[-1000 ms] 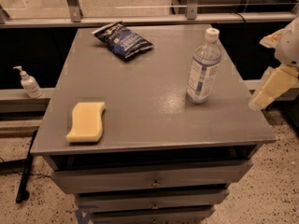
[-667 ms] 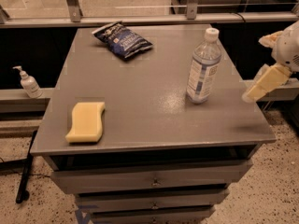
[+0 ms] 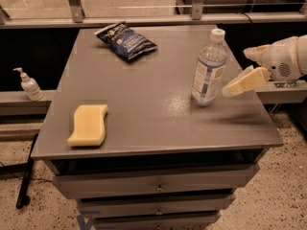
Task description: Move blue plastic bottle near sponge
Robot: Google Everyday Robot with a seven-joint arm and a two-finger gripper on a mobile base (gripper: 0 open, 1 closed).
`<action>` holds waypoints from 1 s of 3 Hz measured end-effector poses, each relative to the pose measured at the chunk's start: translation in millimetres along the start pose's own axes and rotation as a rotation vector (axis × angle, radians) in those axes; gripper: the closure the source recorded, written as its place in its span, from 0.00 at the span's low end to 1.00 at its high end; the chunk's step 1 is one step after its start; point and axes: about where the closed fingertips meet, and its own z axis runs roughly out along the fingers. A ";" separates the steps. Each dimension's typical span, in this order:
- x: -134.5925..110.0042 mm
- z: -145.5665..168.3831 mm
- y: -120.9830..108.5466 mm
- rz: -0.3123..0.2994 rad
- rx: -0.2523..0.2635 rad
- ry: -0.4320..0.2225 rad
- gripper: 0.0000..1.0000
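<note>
The cream-coloured two-finger gripper has slid in from beyond the table's right edge over the last second. It now hangs just beside the tall clear bluish plastic bottle with the white cap, fingers spread apart and holding nothing (the lower fingertip is close to the label, not touching). The bottle stands upright where it stood, on the right half of the grey metal table, well apart from the flat pale-yellow wavy foam sponge near the front-left corner. The reach looks nearly done; grasp and carry remain.
</note>
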 end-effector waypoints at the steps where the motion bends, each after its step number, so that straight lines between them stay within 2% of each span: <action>1: -17.2 18.5 27.1 0.078 -0.123 -0.169 0.00; 2: -42.3 29.3 51.5 0.097 -0.211 -0.316 0.16; 3: -65.1 37.1 69.4 0.078 -0.257 -0.420 0.39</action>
